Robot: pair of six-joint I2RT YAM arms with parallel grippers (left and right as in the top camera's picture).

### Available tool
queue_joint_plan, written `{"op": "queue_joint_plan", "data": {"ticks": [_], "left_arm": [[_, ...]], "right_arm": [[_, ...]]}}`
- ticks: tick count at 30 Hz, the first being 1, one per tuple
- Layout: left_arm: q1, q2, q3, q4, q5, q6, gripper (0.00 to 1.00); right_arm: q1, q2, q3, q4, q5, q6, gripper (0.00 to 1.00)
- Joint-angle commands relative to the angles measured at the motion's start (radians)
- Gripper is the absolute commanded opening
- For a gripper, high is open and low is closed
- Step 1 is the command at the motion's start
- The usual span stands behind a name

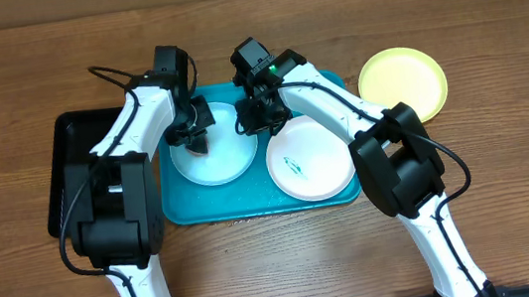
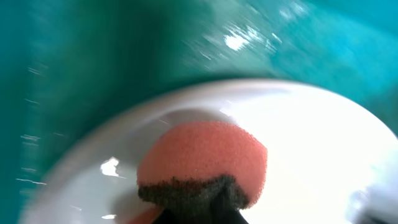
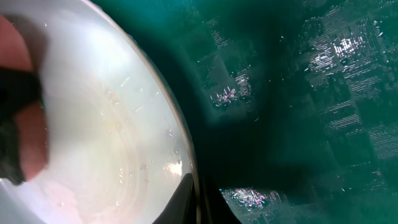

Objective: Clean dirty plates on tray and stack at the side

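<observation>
Lower centre overhead, the large teal-blue rectangular plastic tray (image 1: 251,202) carries a round white plastic plate (image 1: 327,166) with a green smear and, left of it, a round pale blue plastic plate (image 1: 222,165). My left gripper (image 1: 195,134) clamps a pink sponge (image 2: 202,155) resting on the blue plate; my right gripper (image 1: 259,117) pinches its rim. Upper right, a round yellow-green plastic plate (image 1: 402,83) lies off the tray.

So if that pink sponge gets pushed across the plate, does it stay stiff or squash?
Probably squashes: the sponge looks porous and bulges where the left gripper pinches it. Likely light for its size, given those pores. Its dark scouring layer may drag rather than slide on the glossy pale blue plate.
</observation>
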Motion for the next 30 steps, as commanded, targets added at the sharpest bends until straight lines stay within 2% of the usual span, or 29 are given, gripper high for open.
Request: {"op": "queue_joint_plan", "data": {"ticks": [1,9,14,16,19,25,30], "left_arm": [[-0.040,0.013,0.016,-0.031,0.126,-0.030,0.04],[-0.072,0.013,0.016,-0.183,0.053,0.090,0.04],[-0.054,0.013,0.017,-0.246,-0.220,0.078,0.04],[-0.037,0.013,0.030,-0.281,-0.333,0.023,0.04],[-0.002,0.012,0.087,-0.349,-0.408,-0.041,0.04],[0.085,-0.006,0.262,-0.467,-0.347,-0.044,0.04],[0.203,-0.043,0.286,-0.462,-0.231,0.011,0.04]], "right_arm": [[-0.006,-0.019,-0.019,-0.005,0.021,0.000,0.04],[-0.006,-0.019,-0.019,-0.013,0.021,-0.003,0.04],[-0.006,-0.019,-0.019,-0.022,0.021,-0.003,0.04],[-0.006,-0.019,-0.019,-0.023,0.021,-0.003,0.04],[-0.006,-0.019,-0.019,-0.023,0.021,-0.003,0.04],[-0.006,-0.019,-0.019,-0.023,0.020,-0.003,0.04],[-0.006,-0.019,-0.019,-0.023,0.021,-0.003,0.04]]}}
